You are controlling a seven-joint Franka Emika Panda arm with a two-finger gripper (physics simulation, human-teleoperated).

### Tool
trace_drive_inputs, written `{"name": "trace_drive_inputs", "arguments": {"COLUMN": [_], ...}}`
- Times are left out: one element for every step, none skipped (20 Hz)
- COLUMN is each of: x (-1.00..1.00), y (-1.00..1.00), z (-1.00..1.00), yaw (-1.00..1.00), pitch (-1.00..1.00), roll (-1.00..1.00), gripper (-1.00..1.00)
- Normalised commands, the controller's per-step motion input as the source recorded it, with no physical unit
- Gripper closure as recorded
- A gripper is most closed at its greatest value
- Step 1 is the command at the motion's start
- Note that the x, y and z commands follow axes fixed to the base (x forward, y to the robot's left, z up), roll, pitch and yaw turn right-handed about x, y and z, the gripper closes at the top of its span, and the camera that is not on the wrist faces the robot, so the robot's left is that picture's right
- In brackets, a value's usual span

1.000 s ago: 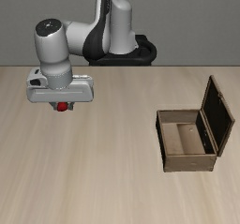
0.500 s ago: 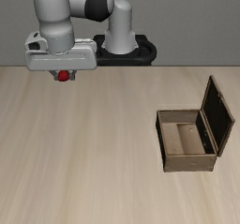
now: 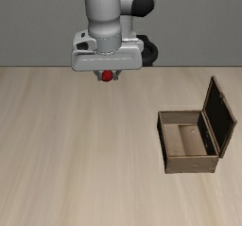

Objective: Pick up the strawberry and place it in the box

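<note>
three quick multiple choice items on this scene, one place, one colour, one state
1. Where is the strawberry? A in the box B in the gripper, above the table C lying on the table
2. What colour is the box? A brown B blue C white
3. The box lid is: A shut B open C missing
Answers: 1 B, it hangs under the gripper, off the table; 2 A, its walls are dark brown; 3 B, the lid stands up, inside showing.

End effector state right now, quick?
End effector: closed, holding the strawberry.
</note>
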Motion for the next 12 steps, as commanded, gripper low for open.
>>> {"name": "trace_drive_inputs", "arguments": {"x": [0.00,0.00,0.00,0.00,0.00,0.00,0.00,0.00,0.00,0.00,0.00,0.00], "y": [1.00,1.00,1.00,1.00,1.00,1.00,1.00,1.00,1.00,1.00,1.00,1.00], "z": [0.00,0.00,0.00,0.00,0.00,0.00,0.00,0.00,0.00,0.00,0.00,0.00], "yaw": [0.00,0.00,0.00,0.00,0.00,0.00,0.00,0.00,0.00,0.00,0.00,0.00], "pitch": [0.00,0.00,0.00,0.00,0.00,0.00,0.00,0.00,0.00,0.00,0.00,0.00], "roll": [0.00,0.00,0.00,0.00,0.00,0.00,0.00,0.00,0.00,0.00,0.00,0.00], "gripper": [1.00,1.00,1.00,1.00,1.00,1.00,1.00,1.00,1.00,1.00,1.00,1.00]}}
